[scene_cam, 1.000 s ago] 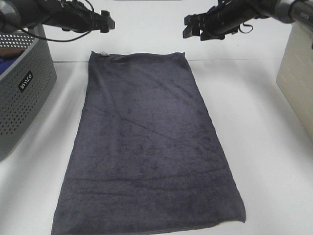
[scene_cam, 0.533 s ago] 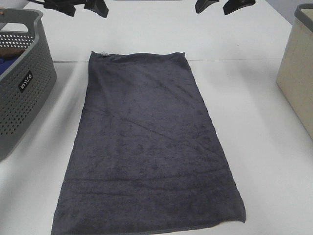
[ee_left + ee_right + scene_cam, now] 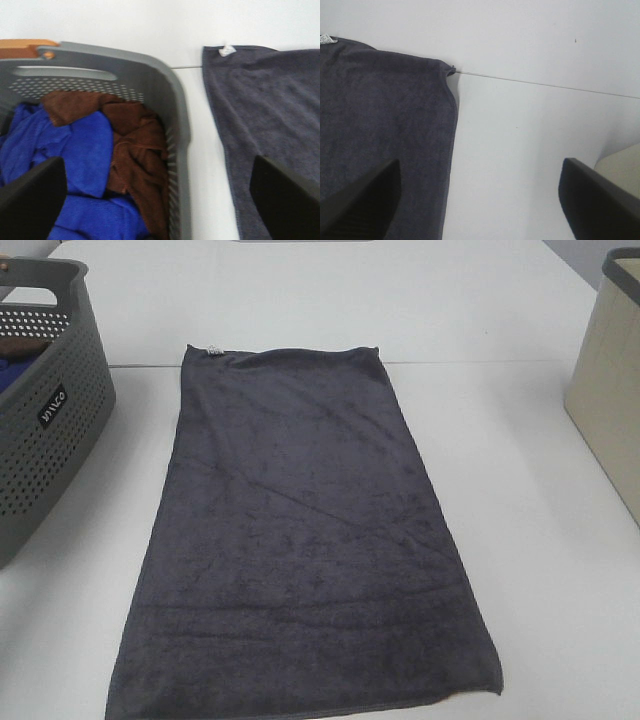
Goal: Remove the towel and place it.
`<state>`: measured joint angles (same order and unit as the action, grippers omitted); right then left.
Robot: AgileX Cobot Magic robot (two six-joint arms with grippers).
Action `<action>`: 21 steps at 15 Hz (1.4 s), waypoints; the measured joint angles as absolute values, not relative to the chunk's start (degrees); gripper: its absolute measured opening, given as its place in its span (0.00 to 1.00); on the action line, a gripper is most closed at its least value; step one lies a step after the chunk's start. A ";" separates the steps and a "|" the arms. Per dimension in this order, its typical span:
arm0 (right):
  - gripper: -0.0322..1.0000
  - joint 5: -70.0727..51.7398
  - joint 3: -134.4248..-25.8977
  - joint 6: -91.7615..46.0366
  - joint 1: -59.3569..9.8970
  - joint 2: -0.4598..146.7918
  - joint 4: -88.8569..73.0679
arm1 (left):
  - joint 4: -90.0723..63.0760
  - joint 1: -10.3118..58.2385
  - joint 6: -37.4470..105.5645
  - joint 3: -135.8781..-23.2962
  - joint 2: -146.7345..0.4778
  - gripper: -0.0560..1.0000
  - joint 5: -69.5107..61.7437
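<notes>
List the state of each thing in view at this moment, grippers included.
towel: spread flat on the table, ungripped
grey basket: upright, holding blue and brown cloths
beige bin: upright at the table's right edge
left gripper: open, empty
right gripper: open, empty

One charcoal towel (image 3: 305, 540), one grey perforated basket (image 3: 45, 420) and one beige bin (image 3: 610, 390) beside it, two open grippers.
</notes>
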<state>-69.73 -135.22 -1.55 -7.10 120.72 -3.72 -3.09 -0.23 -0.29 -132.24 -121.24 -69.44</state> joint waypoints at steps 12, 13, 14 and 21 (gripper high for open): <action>0.79 -69.73 -76.09 0.29 -7.10 71.51 -3.09 | -2.75 -1.83 0.00 -78.78 -72.19 0.94 -64.86; 0.79 -69.79 -72.14 0.34 -7.10 66.41 -3.09 | -2.75 -1.83 -0.52 -76.32 -69.73 0.94 -64.23; 0.79 -69.79 -68.30 0.34 -7.10 61.31 -3.09 | -2.75 -1.83 -1.09 -69.39 -61.48 0.94 -63.60; 0.79 -69.39 -48.24 0.34 -7.10 30.94 -3.09 | 1.26 -1.83 -1.15 -44.06 -24.01 0.94 -63.37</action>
<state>-69.39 -48.24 0.34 -7.10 30.94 -3.09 1.26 -1.83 -1.15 -44.06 -24.01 -63.37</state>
